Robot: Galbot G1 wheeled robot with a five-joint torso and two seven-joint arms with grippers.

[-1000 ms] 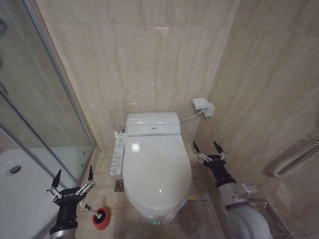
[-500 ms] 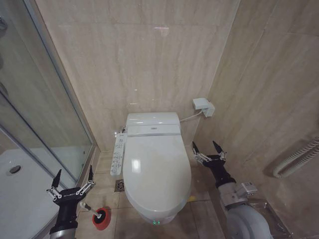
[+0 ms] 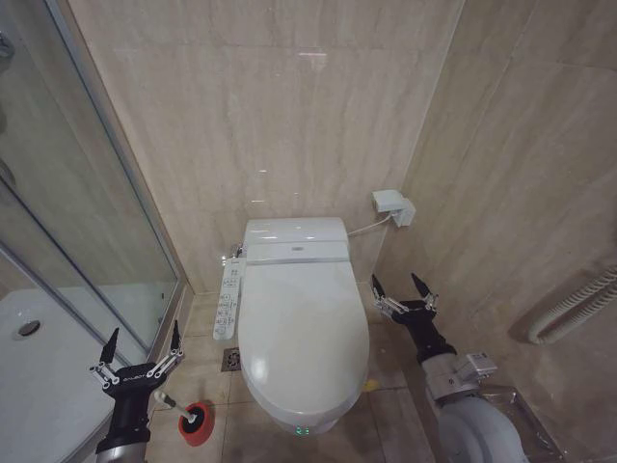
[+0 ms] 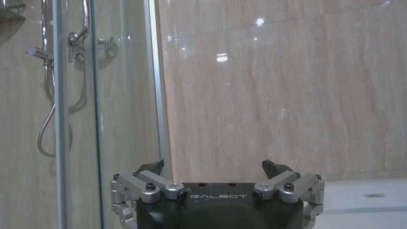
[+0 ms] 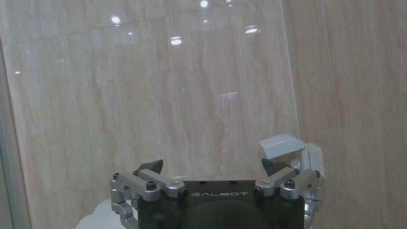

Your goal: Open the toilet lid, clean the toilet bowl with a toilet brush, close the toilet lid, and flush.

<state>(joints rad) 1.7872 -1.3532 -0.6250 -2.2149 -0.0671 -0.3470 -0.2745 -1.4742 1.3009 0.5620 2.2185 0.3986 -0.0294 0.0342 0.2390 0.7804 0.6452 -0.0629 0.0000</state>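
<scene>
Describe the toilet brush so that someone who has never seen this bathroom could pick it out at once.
Start at the white toilet against the back wall, its toilet lid shut. On the floor tiles at its front corner, on the robot's left near the glass shower door, stands a small red round cup with the toilet brush in it. Nothing else on the floor is red, and a thin white handle slants out of it, under the open left gripper.

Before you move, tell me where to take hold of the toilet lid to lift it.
Probably the front rim of the toilet lid, come at from below the overhanging edge nearest you. It lies shut and flat, hinged at the tank end, so the front swings freest. The open right gripper hovers beside it.
</scene>
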